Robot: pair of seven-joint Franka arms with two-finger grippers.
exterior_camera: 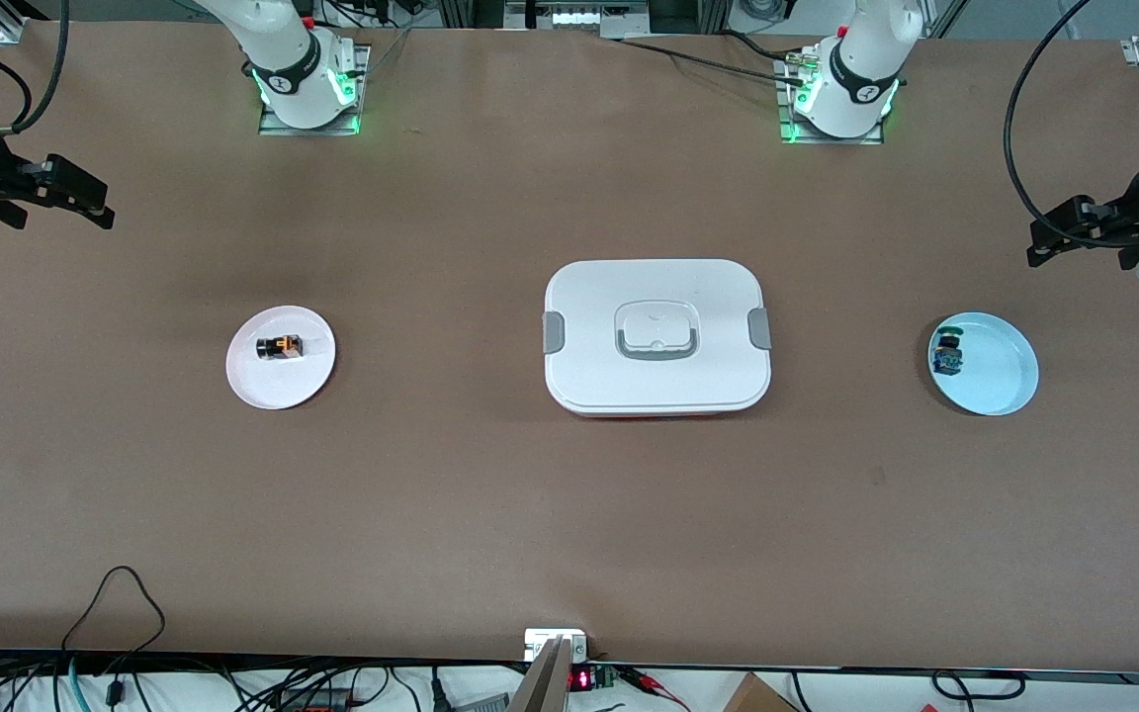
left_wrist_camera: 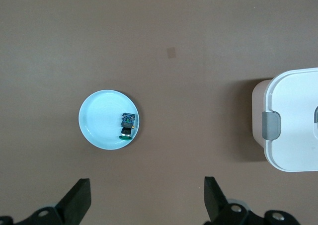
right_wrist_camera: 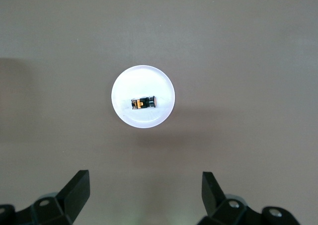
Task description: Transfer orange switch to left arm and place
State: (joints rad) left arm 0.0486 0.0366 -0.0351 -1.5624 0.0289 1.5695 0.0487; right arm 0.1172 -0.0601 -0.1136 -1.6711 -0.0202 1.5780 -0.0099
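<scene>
Lying flat on one white round plate point(exterior_camera: 281, 381), one small black-and-orange cylindrical switch point(exterior_camera: 279, 347) has its long axis along the worktop's point(exterior_camera: 490, 514) length; one white lidded box point(exterior_camera: 657, 336) mid-worktop; left gripper point(left_wrist_camera: 146, 197) and right gripper point(right_wrist_camera: 145, 192) jaws wide, empty.

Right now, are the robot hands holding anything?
No. Both hands are open and empty, the left hand and the right hand. The orange switch lies on its white plate.

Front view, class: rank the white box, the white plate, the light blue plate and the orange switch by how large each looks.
1. White box, clearly largest.
2. and 3. White plate and light blue plate: they look alike, so unranked.
4. Orange switch, tiny, lying on the white plate.
</scene>
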